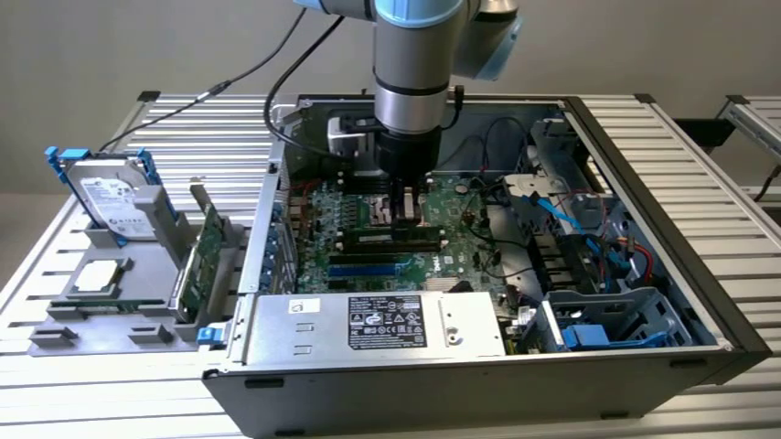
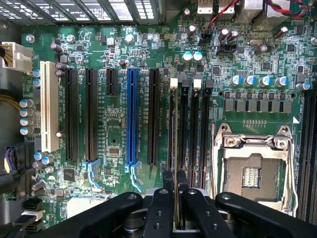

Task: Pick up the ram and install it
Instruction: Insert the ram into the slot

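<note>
Hand (image 2: 176, 208) clamped narrowly on the ram (image 2: 176, 139), which stands edge-on, seemingly over a black slot (image 2: 171, 124).

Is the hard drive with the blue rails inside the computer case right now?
No, the hard drive stands in the grey holder outside the computer case, on the exterior view's left.

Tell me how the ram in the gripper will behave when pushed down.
The ram is a thin board seen edge-on, so it is probably stiff along its length yet apt to flex or crack if pushed sideways. The gripper pinches its faces over a short stretch, so it may tilt. Being slim, it is likely light.
</note>
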You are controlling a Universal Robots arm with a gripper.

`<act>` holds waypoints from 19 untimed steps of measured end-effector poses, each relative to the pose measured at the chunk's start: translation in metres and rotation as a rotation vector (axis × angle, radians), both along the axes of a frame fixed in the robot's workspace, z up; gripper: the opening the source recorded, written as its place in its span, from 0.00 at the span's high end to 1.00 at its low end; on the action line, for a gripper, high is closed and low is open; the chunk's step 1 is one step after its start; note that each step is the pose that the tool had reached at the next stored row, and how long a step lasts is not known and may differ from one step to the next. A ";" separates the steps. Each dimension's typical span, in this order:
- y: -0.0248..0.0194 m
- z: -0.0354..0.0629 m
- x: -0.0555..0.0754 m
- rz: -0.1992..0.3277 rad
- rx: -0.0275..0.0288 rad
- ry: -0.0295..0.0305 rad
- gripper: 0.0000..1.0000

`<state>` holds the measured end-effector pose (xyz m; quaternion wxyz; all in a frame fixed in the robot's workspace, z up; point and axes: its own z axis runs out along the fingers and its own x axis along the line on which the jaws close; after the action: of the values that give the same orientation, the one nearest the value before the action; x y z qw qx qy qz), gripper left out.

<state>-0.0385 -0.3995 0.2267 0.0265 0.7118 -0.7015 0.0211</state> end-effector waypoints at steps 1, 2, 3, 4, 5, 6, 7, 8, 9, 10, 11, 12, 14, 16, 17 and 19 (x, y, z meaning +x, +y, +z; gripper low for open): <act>0.0000 0.0005 0.000 0.000 0.0000 -0.0001 0.86; 0.0001 0.0004 0.000 0.000 0.0002 -0.0001 0.86; 0.0000 0.0005 0.000 0.000 0.0001 -0.0001 0.86; 0.0001 0.0005 0.000 0.000 0.0002 -0.0001 0.86; 0.0000 0.0005 0.000 0.000 0.0001 -0.0001 0.86; 0.0000 0.0005 0.000 0.000 0.0000 0.0000 0.86; 0.0000 0.0007 0.000 0.000 -0.0001 0.0006 0.86; 0.0000 0.0008 0.000 0.000 0.0001 0.0020 0.86; 0.0000 0.0008 0.000 0.000 0.0001 0.0041 0.86; 0.0000 0.0009 0.000 0.000 -0.0002 0.0065 0.86; 0.0000 0.0010 0.000 0.000 -0.0004 0.0085 0.86; 0.0000 0.0010 0.000 0.000 -0.0002 0.0097 0.86; 0.0000 0.0014 0.001 0.000 0.0000 0.0123 0.86; 0.0000 0.0041 0.002 0.000 0.0000 0.0177 0.86; 0.0000 0.0056 0.003 0.000 0.0000 0.0208 0.86; 0.0000 0.0068 0.004 0.000 0.0002 0.0266 0.86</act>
<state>-0.0348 -0.3995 0.2336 0.0357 0.7120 -0.7012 0.0115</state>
